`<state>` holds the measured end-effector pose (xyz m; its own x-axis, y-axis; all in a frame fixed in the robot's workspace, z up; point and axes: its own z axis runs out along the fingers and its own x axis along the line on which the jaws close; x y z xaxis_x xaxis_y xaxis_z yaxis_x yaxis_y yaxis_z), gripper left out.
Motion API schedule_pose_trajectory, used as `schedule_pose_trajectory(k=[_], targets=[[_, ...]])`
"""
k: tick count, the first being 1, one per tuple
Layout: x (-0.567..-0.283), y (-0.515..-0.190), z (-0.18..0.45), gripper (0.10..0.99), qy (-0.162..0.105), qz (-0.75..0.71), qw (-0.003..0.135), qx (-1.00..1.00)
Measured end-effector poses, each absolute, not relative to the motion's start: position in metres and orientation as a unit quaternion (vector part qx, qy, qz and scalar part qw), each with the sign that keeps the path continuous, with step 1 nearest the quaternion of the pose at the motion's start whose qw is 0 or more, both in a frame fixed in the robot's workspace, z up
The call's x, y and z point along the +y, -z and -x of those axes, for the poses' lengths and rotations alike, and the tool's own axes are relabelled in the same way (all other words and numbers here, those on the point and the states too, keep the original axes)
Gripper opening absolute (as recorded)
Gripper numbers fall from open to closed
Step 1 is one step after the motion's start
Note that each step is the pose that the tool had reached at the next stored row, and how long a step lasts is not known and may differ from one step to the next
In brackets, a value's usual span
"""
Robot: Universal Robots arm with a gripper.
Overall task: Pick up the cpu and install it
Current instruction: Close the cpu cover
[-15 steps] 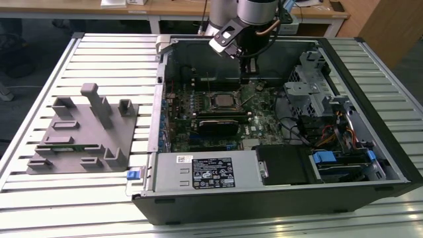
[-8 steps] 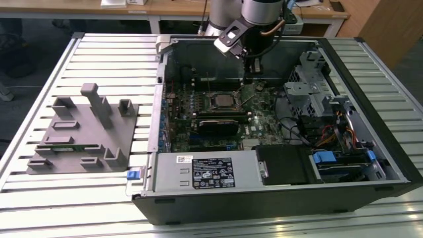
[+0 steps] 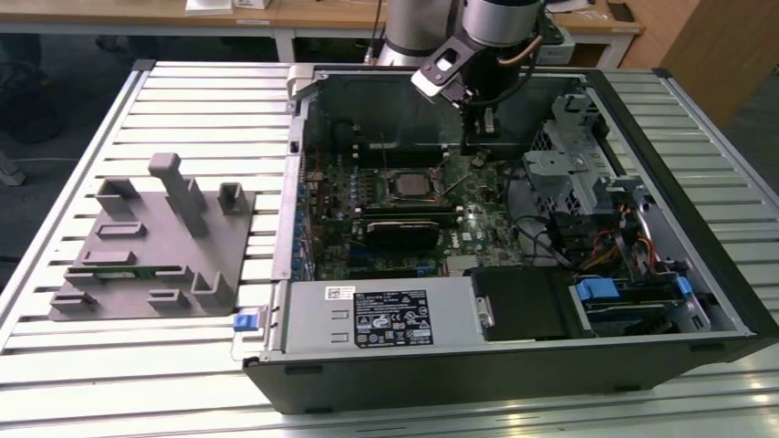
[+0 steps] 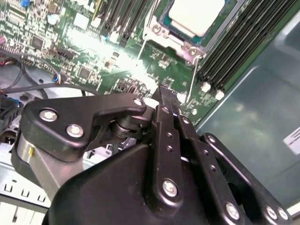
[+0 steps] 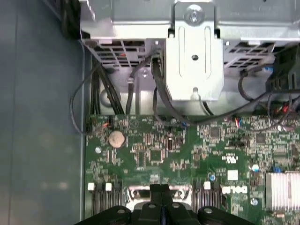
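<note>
The cpu, a small square chip with a silvery-white top, lies in the black socket frame on the green motherboard inside the open computer case. In the second wrist view the cpu sits flat in the socket beside its thin metal lever. My gripper hangs above the board, toward the exterior view's right of the socket. Its black fingers are shut together with nothing between them, as both wrist views show: gripper, gripper.
A grey tray with upright posts and a green memory strip lies on the slatted table at the exterior view's left. Case walls, a metal drive cage, black cables and the power supply surround the board.
</note>
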<state>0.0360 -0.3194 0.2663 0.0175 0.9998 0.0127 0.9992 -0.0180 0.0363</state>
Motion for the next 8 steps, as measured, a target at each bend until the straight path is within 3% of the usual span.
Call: schedule_pose_trajectory(k=[8], targets=[[-0.3194, -0.2641, -0.0447, 0.106, -0.014, -0.708, 0.006, 0.706]])
